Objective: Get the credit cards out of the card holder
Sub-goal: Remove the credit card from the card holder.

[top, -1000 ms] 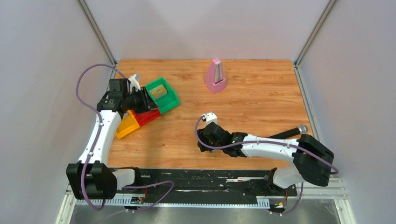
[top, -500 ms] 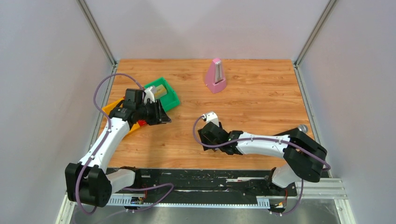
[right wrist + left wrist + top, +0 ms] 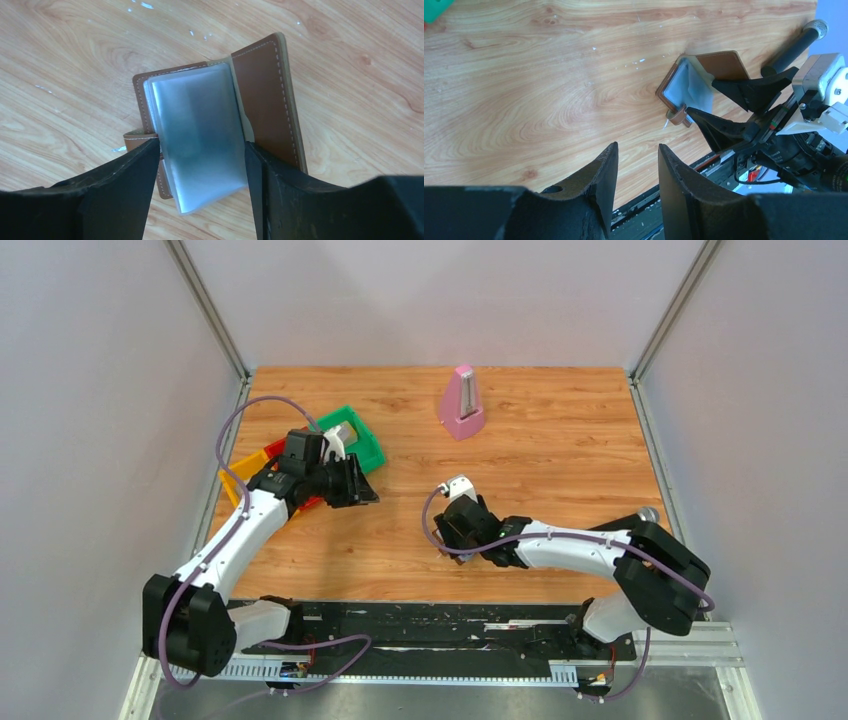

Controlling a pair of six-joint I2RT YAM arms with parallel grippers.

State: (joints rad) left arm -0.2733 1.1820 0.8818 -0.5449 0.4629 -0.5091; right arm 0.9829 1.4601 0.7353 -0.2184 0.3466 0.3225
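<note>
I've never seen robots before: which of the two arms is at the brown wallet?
The right one: the right end effector straddles the open card holder, while the left end effector hovers apart, beside the green tray.

Glossy white shells on the left arm (image 3: 235, 540) and the right arm (image 3: 570, 545), with bulky black joints and black bases. A purple cable (image 3: 240, 420) looping loose along each, base to wrist. A small white camera block (image 3: 457, 486) clipped on each wrist. Matt black on the left gripper (image 3: 636, 155) and the right gripper (image 3: 200, 150) alike, with broad wedge-shaped fingers narrowing to blunt tips; tiny red and green marks on the right one's body
</note>
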